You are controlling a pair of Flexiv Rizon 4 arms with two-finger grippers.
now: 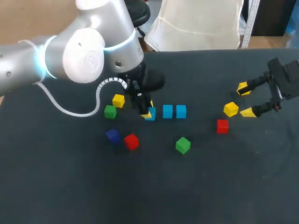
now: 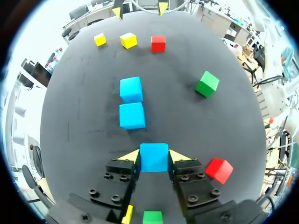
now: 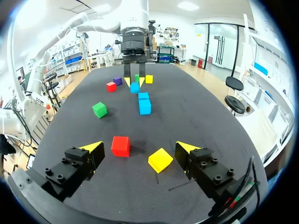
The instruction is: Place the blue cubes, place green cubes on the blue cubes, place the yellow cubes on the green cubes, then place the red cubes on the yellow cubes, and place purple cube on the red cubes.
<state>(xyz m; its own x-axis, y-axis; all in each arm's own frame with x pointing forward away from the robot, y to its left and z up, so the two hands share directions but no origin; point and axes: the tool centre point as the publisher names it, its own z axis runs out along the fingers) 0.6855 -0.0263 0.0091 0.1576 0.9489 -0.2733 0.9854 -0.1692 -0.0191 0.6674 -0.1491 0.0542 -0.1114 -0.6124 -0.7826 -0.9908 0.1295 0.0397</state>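
Note:
My left gripper (image 2: 154,157) is shut on a blue cube (image 2: 154,157), both yellow tips pressed to its sides. Low at the table, that cube (image 1: 150,114) stands in line with two more blue cubes (image 1: 167,111) (image 1: 181,111). A yellow cube (image 1: 118,100), a green cube (image 1: 110,111), the purple cube (image 1: 112,135) and a red cube (image 1: 131,141) lie around this gripper. Another green cube (image 1: 182,145) sits nearer the front. My right gripper (image 3: 140,147) is open at the right, with a red cube (image 3: 121,146) and a yellow cube (image 3: 160,160) just ahead of its fingers.
The dark table (image 1: 70,186) is bare across its front and left. My left arm's big elbow (image 1: 88,51) hangs over the back left. In the left wrist view a second small yellow cube (image 2: 99,39) shows near the right gripper.

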